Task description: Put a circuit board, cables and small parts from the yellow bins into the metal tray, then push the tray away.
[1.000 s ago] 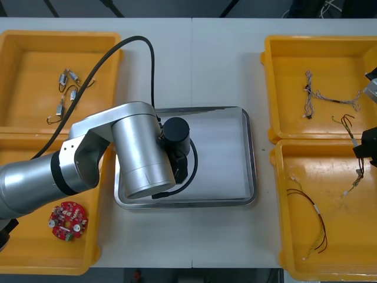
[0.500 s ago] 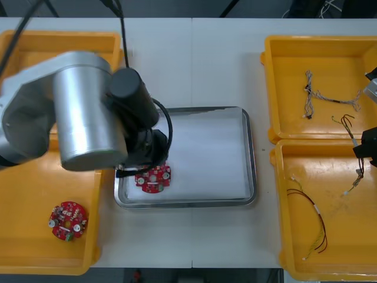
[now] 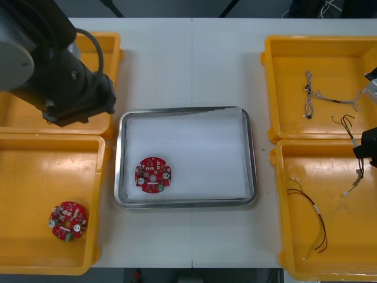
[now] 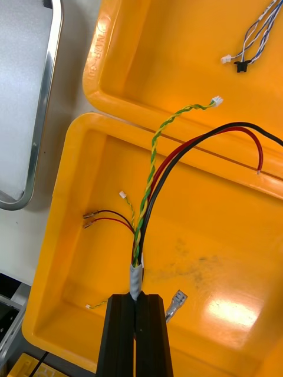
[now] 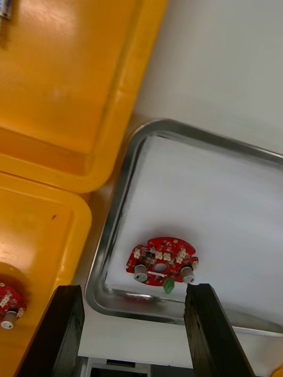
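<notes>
In the front view, the left arm (image 3: 56, 76) has pulled back over the far-left bin (image 3: 112, 44). A second ago it covered the tray (image 3: 250, 153); half a second ago it was just lifting off. The board (image 3: 152, 174) it brought now lies flat and free on the tray's white floor, near the near-left corner. A second board (image 3: 68, 220) remains in the near-left bin (image 3: 35, 147). The right arm (image 3: 365, 150) has not moved, waiting at the desk's (image 3: 194, 65) right edge where the two right bins meet. So the board step looks done, with the cables and small parts still to come. In the right wrist view, the right jaws are closed on the taped middle of a cable (image 4: 152, 171). Its twisted yellow-green, red and black strands rise from them over the near-right bin (image 4: 71, 194), so a cable is probably next into the tray. In the left wrist view, the left jaws stand wide and empty. The board (image 5: 160, 268) lies beyond them in the tray (image 5: 112, 235), touching neither one, so the release was clean and the arm is free for the small parts.
</notes>
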